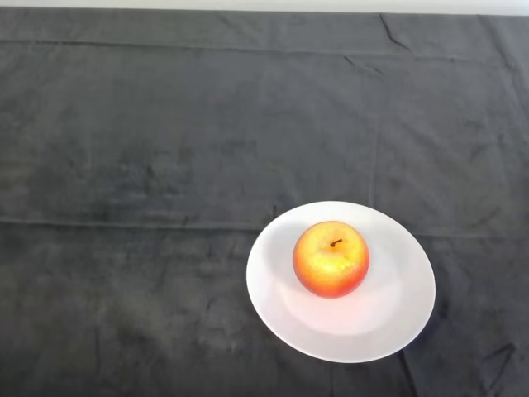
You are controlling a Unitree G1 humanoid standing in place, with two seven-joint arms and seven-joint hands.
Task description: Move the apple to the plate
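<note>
A red and yellow apple (331, 259) stands upright, stem up, near the middle of a round white plate (397, 318). The plate lies on the dark cloth, right of centre and towards the near edge of the table.
The dark cloth (149, 165) covers the whole table, with creases running across it. The table's far edge (264, 10) shows along the top of the view.
</note>
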